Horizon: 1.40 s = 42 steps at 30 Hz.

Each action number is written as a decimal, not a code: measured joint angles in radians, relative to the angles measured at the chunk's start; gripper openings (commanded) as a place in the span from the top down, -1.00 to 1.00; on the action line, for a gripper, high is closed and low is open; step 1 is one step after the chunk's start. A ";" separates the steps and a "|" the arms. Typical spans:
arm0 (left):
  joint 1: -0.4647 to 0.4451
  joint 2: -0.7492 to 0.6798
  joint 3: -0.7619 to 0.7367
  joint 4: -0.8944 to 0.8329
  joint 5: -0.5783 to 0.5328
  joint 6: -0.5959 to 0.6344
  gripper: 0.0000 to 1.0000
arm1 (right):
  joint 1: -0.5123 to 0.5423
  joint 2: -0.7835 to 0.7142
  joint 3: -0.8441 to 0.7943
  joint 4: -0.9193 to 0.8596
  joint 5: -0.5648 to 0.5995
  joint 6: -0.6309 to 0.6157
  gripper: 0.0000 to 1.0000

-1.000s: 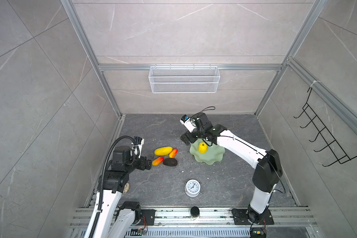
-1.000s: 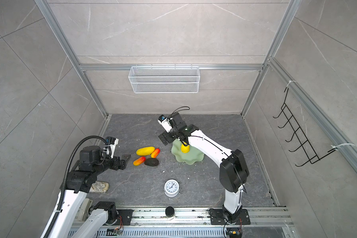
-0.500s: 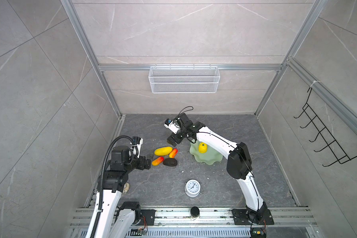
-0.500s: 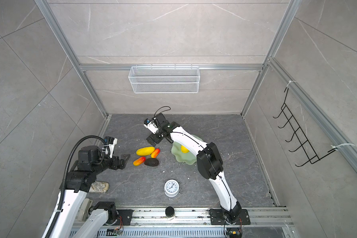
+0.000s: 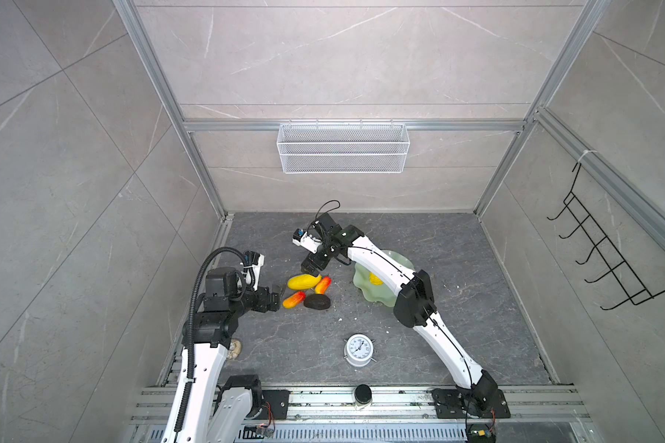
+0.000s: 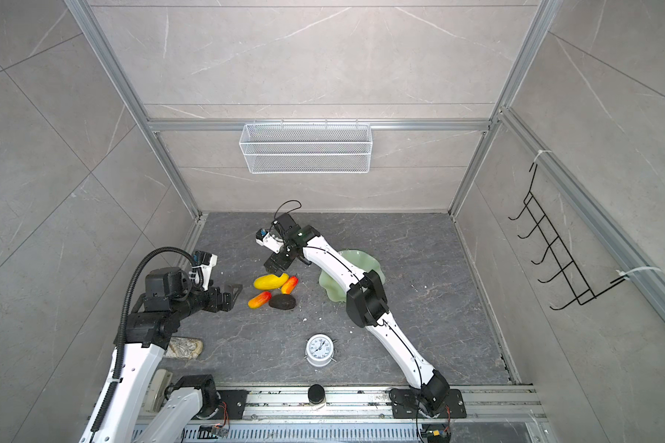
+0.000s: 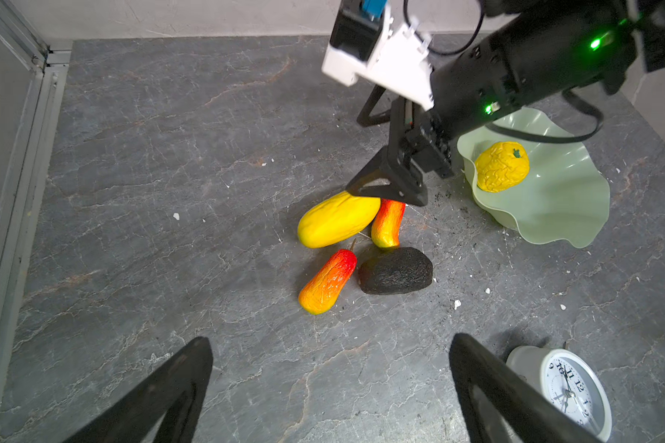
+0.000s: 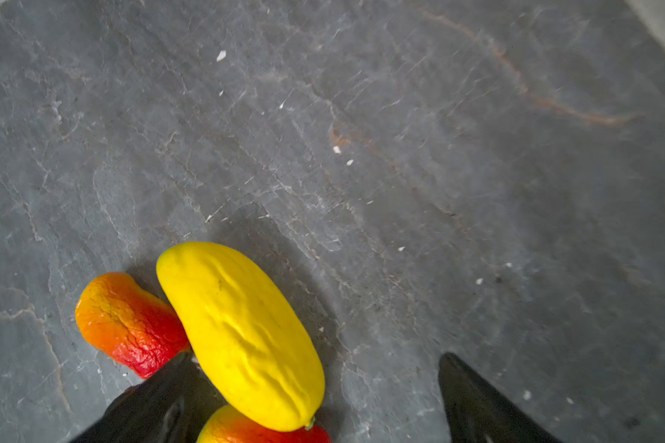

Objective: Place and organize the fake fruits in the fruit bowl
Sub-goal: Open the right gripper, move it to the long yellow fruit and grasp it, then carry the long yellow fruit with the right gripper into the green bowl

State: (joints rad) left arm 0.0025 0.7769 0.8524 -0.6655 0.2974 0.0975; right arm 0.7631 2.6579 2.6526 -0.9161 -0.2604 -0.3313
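The pale green fruit bowl (image 5: 377, 301) sits right of centre and holds the bumpy round yellow fruit (image 5: 375, 279). On the floor to its left lie a long yellow oval fruit (image 5: 303, 282), two red-orange fruits (image 5: 322, 285) (image 5: 293, 299) and a dark avocado-like one (image 5: 317, 302). My right gripper (image 5: 311, 264) is open, low over the yellow oval's end (image 8: 242, 333), with one finger (image 8: 162, 399) over the seam between it and a red-orange fruit (image 8: 127, 326). My left gripper (image 7: 331, 353) is open and empty, a little left of the group.
A white alarm clock (image 5: 358, 349) stands nearer the front. A white wire basket (image 5: 342, 153) hangs on the back wall and a black hook rack (image 5: 607, 261) on the right wall. A stone-like lump (image 5: 234, 349) lies by the left arm's base.
My right gripper has swung left from above the bowl to the fruits on the floor. The bumpy yellow fruit stays in the bowl. The left arm has barely moved.
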 measured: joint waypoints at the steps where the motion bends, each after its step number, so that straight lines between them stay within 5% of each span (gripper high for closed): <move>1: 0.005 -0.005 0.000 0.000 0.000 0.000 -1.00 | 0.001 0.013 0.008 -0.013 -0.009 -0.007 -0.99; 27: 0.033 0.008 0.000 0.008 0.022 -0.001 -1.00 | 0.005 0.125 0.049 -0.020 -0.121 0.018 -0.56; 37: 0.033 0.010 0.000 0.008 0.023 -0.003 -1.00 | 0.005 0.125 0.050 0.021 -0.117 0.052 0.30; 42: 0.033 0.010 0.000 0.008 0.023 -0.003 -1.00 | 0.005 0.125 0.056 0.035 -0.118 0.059 0.47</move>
State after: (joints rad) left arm 0.0353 0.7868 0.8524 -0.6575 0.3202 0.0940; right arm 0.7685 2.7831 2.7083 -0.8810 -0.3782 -0.2726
